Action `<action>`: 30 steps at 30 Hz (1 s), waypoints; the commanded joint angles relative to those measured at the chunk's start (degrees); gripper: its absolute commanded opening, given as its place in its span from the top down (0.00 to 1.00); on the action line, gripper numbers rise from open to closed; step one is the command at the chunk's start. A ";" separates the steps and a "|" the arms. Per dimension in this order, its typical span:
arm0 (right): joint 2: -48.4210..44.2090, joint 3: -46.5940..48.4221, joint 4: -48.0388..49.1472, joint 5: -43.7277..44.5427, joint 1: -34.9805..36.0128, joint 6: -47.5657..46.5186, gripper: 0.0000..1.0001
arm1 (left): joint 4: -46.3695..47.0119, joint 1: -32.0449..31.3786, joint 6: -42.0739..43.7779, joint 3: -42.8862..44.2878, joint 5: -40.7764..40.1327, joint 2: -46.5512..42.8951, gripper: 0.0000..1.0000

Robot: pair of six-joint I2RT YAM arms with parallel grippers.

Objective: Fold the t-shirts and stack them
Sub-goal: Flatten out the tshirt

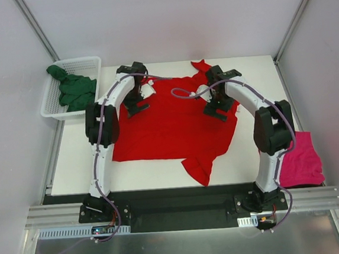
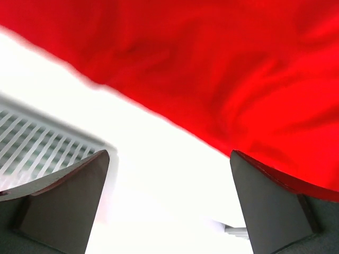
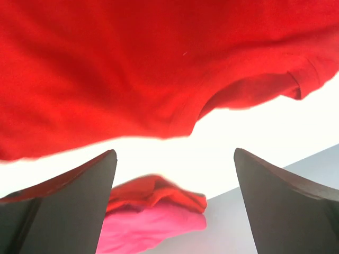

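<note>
Nearest to you, the pink t-shirt [image 1: 303, 164] lies folded at about 4 o'clock, on the near right corner of the surface [image 1: 155, 170]. The red t-shirt [image 1: 175, 123] is spread flat over the middle, with one sleeve trailing toward 6 o'clock and another pointing to 12 o'clock.

Your right jaws hang over the shirt's 3 o'clock edge. They are wide apart with nothing between the fingers [image 3: 275, 201].

Your left jaws sit by the shirt's 10 o'clock corner, where cloth meets bare surface. They are just as wide, and the fingers [image 2: 63, 201] hold nothing.

Farthest off, at 10 o'clock, the green t-shirt [image 1: 76, 90] is heaped in the white basket [image 1: 86, 62].
</note>
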 commanded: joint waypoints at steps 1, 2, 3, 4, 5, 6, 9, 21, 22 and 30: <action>-6.27 3.42 -10.17 -4.81 2.05 2.31 0.04 | -1.91 -1.43 -1.82 0.98 2.67 -8.78 0.01; -7.50 4.03 -10.79 -4.82 2.32 2.84 0.04 | -2.26 -1.77 -1.91 2.20 2.93 -9.40 0.01; -7.86 3.77 -11.32 -4.82 2.67 3.36 0.04 | -2.26 -1.95 -2.09 2.91 3.28 -9.66 0.01; -8.21 3.16 -11.59 -5.08 2.84 4.06 0.04 | -2.26 -1.87 -2.17 3.79 4.59 -9.49 0.01; -8.39 1.59 -11.59 -5.78 2.85 4.07 0.04 | -2.17 -1.87 -2.26 5.37 5.38 -8.88 0.01; -8.21 0.44 -11.33 -6.65 2.93 3.98 0.04 | -1.91 -1.87 -2.18 5.99 6.26 -8.26 0.01; -6.90 -1.06 -10.97 -9.02 2.76 5.56 0.04 | -2.26 -1.87 -3.57 8.37 11.53 -5.80 0.01; -12.26 -14.94 -8.44 -18.61 4.16 6.79 0.04 | -1.83 -3.45 -6.05 -20.62 25.96 -18.45 0.01; -11.38 -15.73 -7.56 -18.44 4.08 7.06 0.04 | -1.04 -3.45 -5.87 -22.72 25.70 -18.28 0.02; -8.13 -16.80 2.46 -12.38 4.08 6.27 0.04 | 3.44 -3.45 -5.25 -21.16 23.67 -13.45 0.02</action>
